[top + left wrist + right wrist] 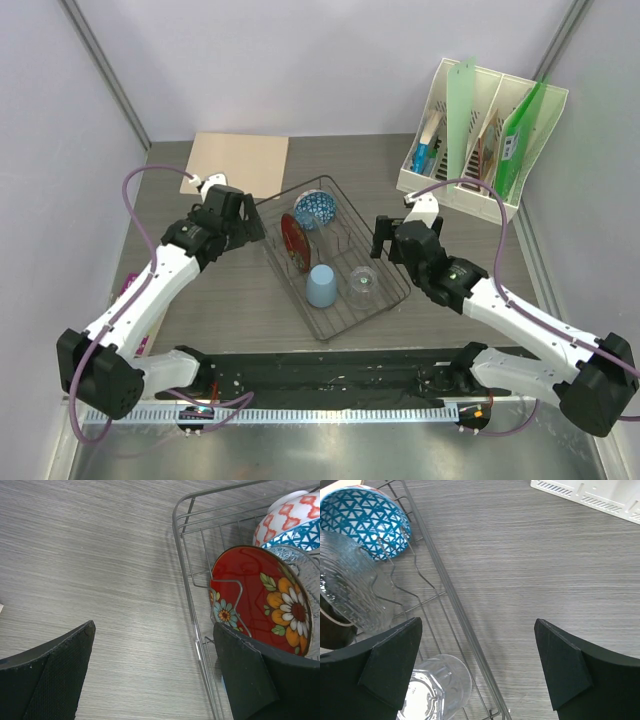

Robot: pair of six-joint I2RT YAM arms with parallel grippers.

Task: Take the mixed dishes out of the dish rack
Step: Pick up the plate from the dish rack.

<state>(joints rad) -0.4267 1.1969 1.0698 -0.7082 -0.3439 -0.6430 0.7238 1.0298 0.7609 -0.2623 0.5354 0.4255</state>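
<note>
Left gripper (154,630), right gripper (478,625) agape; rack (345,240): red plate (295,243), bowl (314,209), tumbler (362,285), cup (321,285), one each.

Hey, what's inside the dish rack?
The dish rack holds a red flowered plate, a blue-and-white bowl, a ribbed clear glass dish between them, a light blue cup and a glass tumbler. The plate covers part of the glass dish; anything beneath the cup is hidden.

White file holder (452,190) and tan board (240,160) lie well apart.
</note>
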